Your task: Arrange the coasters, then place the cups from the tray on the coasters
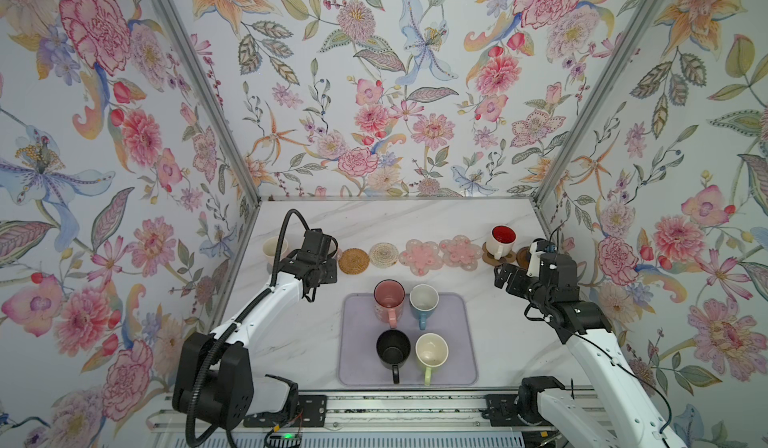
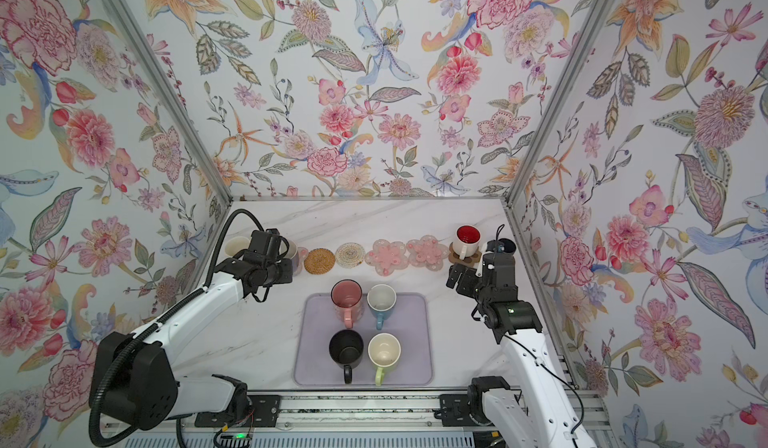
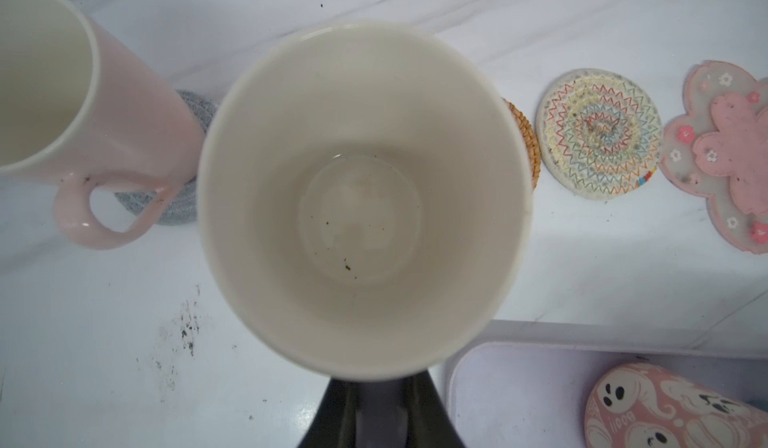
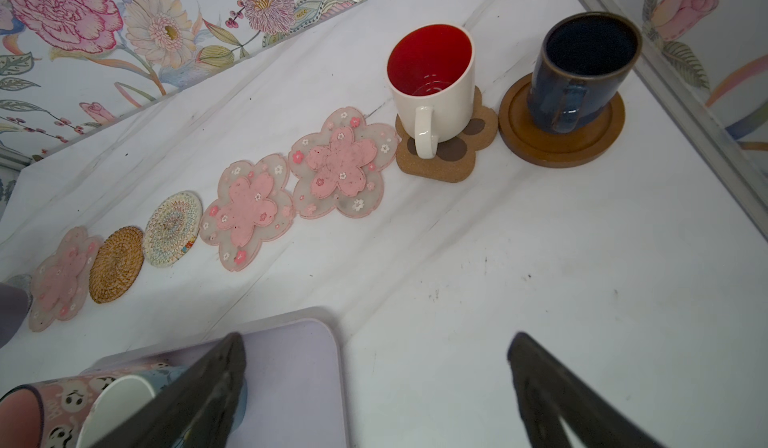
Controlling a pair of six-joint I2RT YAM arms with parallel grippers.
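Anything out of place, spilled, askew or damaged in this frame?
Nothing is spilled, tipped or broken. There is only grime: dark smudges mark the table near the cream-pink mug, and a few dark specks lie inside the lavender mug held by the left gripper.

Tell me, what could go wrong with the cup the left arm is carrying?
The cup in the left gripper is close beside the pink mug on the grey coaster; a sideways drift could knock it.
In the left wrist view the cup hides what lies under it and overlaps the rattan coaster, so it might land off-centre.
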